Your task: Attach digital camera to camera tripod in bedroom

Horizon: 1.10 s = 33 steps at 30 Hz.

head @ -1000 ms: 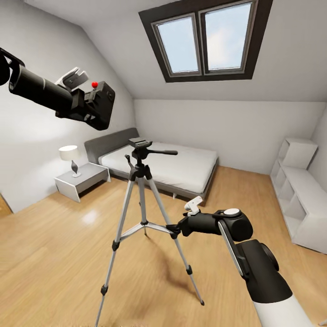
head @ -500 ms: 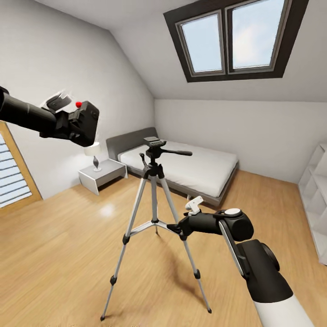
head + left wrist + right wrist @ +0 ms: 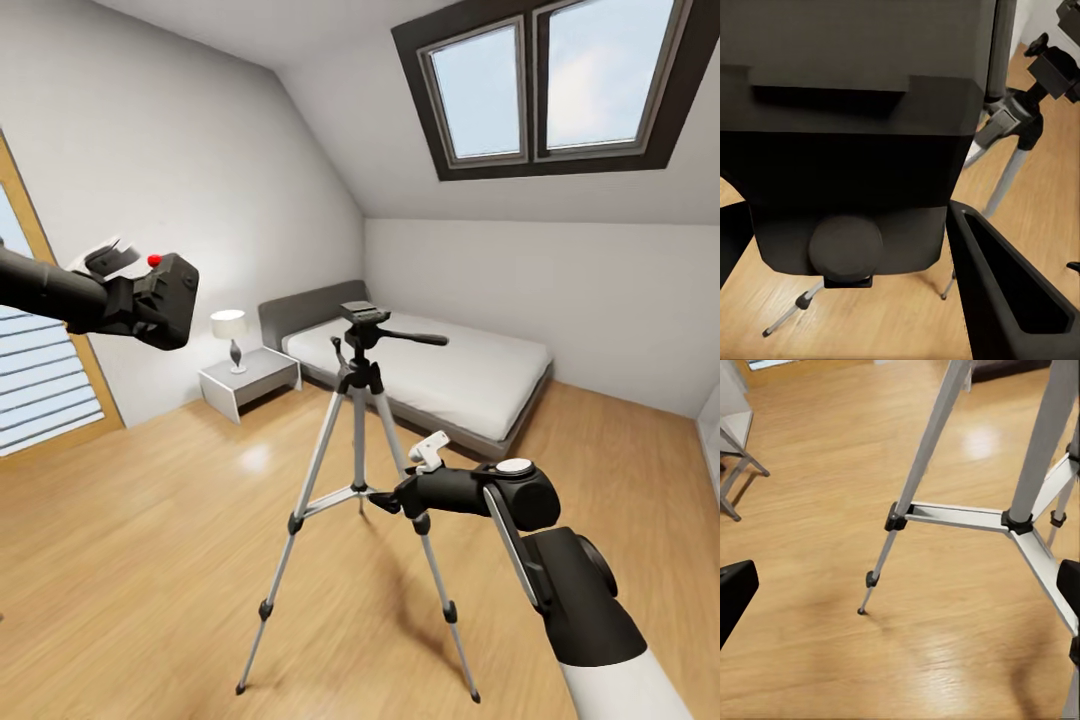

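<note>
The left gripper (image 3: 135, 300) grips the camera (image 3: 165, 300), held high, well left of the tripod (image 3: 360, 440). Carry it level over the head plate (image 3: 364, 312), then lower squarely. The right gripper (image 3: 385, 500) seems open near a leg.

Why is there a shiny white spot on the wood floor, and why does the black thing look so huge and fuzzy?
Head view: the floor mirrors light, near the nightstand. Right wrist view: a similar glare patch lies behind the camera tripod, with a soft shadow on the boards. Left wrist view: the digital camera, held in the left gripper, sits so close that it looks big and soft-edged.
</note>
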### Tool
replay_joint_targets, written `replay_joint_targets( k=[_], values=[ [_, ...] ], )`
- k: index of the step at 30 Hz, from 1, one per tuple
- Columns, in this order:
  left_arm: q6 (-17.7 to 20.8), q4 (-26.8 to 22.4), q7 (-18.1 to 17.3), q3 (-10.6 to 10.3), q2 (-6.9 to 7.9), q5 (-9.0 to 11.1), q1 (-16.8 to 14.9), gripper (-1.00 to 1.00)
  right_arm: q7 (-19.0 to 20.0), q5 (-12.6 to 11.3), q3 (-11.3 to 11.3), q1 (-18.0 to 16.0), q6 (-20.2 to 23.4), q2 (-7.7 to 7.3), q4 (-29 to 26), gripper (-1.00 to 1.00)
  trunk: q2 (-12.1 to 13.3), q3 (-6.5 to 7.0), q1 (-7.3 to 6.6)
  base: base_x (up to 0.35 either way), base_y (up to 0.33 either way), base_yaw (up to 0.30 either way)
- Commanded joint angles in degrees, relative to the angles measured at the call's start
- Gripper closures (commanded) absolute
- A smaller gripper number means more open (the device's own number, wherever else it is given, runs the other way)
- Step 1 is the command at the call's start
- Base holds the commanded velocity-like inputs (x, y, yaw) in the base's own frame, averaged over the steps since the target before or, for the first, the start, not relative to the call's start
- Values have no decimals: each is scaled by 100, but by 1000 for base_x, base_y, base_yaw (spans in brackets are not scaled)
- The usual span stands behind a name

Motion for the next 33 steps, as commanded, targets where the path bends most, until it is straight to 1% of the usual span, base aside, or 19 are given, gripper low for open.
replay_joint_targets(
  k=[1,8,18,20,22,23,24,25,27,28,29,30,31,33],
  values=[
    [-33,-9,42,-21,14,79,-16,100,48,58,6,-6,11,-12,-6,-100,-5,-8,1,82,-229,16],
    [-112,-28,60,-21,48,79,8,100,35,50,6,-6,7,-41,-6,-100,-5,-8,1,88,-298,6],
    [-124,-27,78,-21,65,79,12,100,32,62,12,-5,6,-45,-6,-100,-5,-8,1,16,-337,1],
    [-125,-27,70,-21,146,79,14,100,43,52,14,24,-28,-46,-6,-100,-5,-8,1,2,-234,0],
    [-125,-27,62,-21,230,79,31,100,49,62,17,72,-150,-43,-6,-100,-5,-8,1,1,-150,0],
    [-125,-27,51,-21,342,79,76,100,46,75,26,120,-345,-39,-3,-100,-5,-8,1,1,-85,0],
    [-125,-27,45,-21,407,79,103,100,38,80,31,151,-452,-37,-2,-100,-5,-8,1,1,-68,0],
    [-125,-27,35,-21,532,79,153,100,21,93,38,215,-646,-30,0,-100,-5,-8,1,0,-44,0],
    [-125,-27,29,-21,642,79,198,100,9,105,43,273,-788,-20,3,-100,-5,-8,1,0,-31,0],
    [-125,-27,27,-22,727,79,242,100,2,113,47,312,-878,-15,8,-100,-5,-8,1,0,-18,0],
    [-125,-27,27,-22,727,79,242,100,2,113,47,312,-878,-15,8,-100,-5,-8,1,0,-18,0],
    [-125,-27,25,-22,780,79,278,100,0,119,56,340,-940,-17,22,-100,-5,-8,1,0,-38,0],
    [-125,-27,25,-22,780,79,278,100,0,119,56,340,-940,-17,22,-100,-5,-8,1,0,-38,0],
    [-125,-27,27,-21,831,79,311,100,-6,123,69,364,-1004,-9,106,-100,-5,-8,1,0,-121,0]
  ],
)
